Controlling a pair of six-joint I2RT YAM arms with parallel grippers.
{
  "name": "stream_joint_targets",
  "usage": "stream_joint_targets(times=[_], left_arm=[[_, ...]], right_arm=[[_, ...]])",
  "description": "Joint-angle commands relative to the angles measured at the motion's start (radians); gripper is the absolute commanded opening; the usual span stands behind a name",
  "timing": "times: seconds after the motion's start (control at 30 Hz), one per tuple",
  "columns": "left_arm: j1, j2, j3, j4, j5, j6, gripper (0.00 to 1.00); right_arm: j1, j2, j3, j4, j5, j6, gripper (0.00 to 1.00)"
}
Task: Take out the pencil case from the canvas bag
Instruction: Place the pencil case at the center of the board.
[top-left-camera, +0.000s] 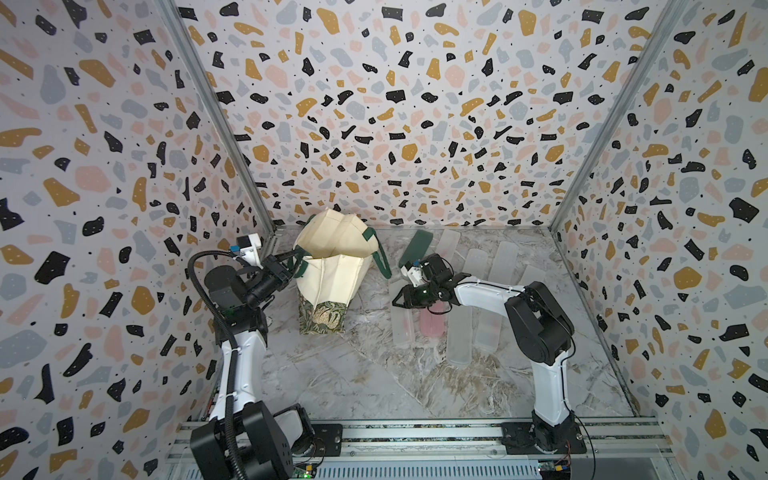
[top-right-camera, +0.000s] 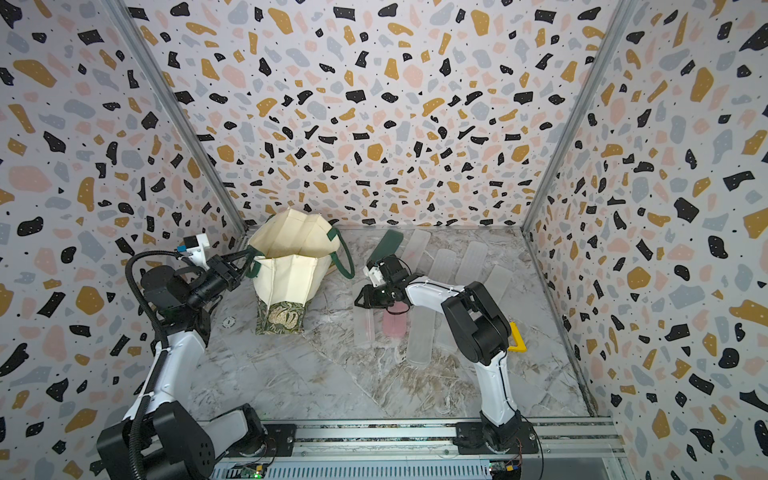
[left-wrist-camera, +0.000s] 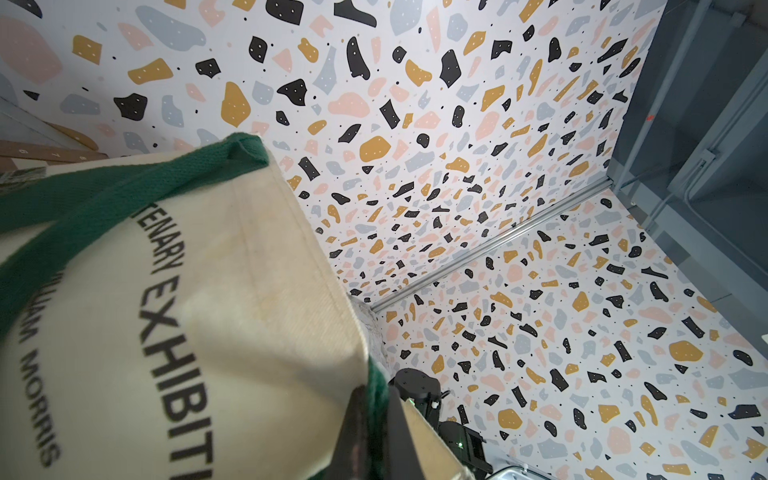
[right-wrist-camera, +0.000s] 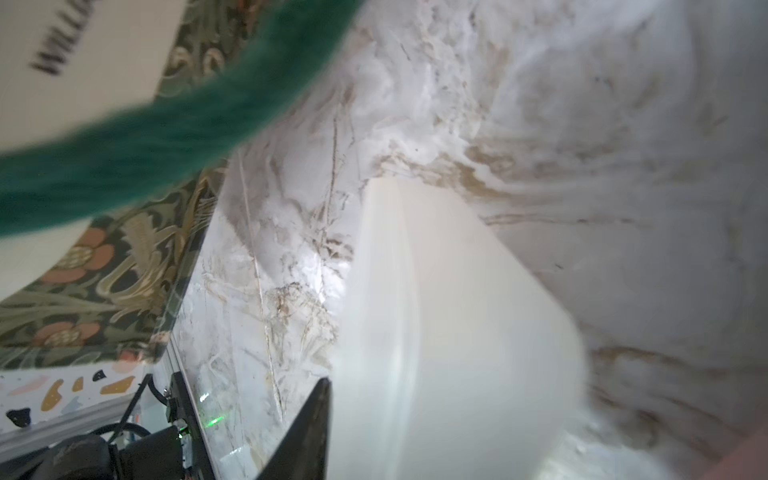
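Left of centre, the left gripper (top-left-camera: 292, 258) is pressed together on the green handle (left-wrist-camera: 376, 384) at the rim of the canvas bag (top-left-camera: 332, 278); the bag stands upright, mouth open, centre-left near the back wall on the marble table (top-left-camera: 353, 374). Right of centre, the right gripper (top-left-camera: 399, 300) hangs low over a frosted pencil case (top-left-camera: 402, 328) lying beside a pink case (top-left-camera: 432, 326); its jaws are partly spread; more frosted cases (top-left-camera: 459, 336) lie further right.
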Motion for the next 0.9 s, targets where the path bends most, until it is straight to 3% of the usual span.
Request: stream_joint_targets(times=[0.0, 0.37, 0.67, 0.87], left_arm=[[-0.003, -0.052, 0.019, 0.034, 0.026, 0.030, 0.00], [-0.003, -0.155, 0.053, -0.150, 0.067, 0.145, 0.00], [-0.003, -0.174, 0.074, -0.182, 0.085, 0.149, 0.00], [-0.003, -0.204, 0.062, -0.167, 0.096, 0.142, 0.00]], right_arm=[[-0.009, 0.004, 0.065, -0.050, 0.031, 0.003, 0.46], [-0.011, -0.064, 0.076, -0.041, 0.084, 0.066, 0.77], [-0.022, -0.289, 0.066, -0.128, 0.219, 0.124, 0.93], [-0.055, -0.405, -0.002, -0.078, 0.195, 0.219, 0.98]])
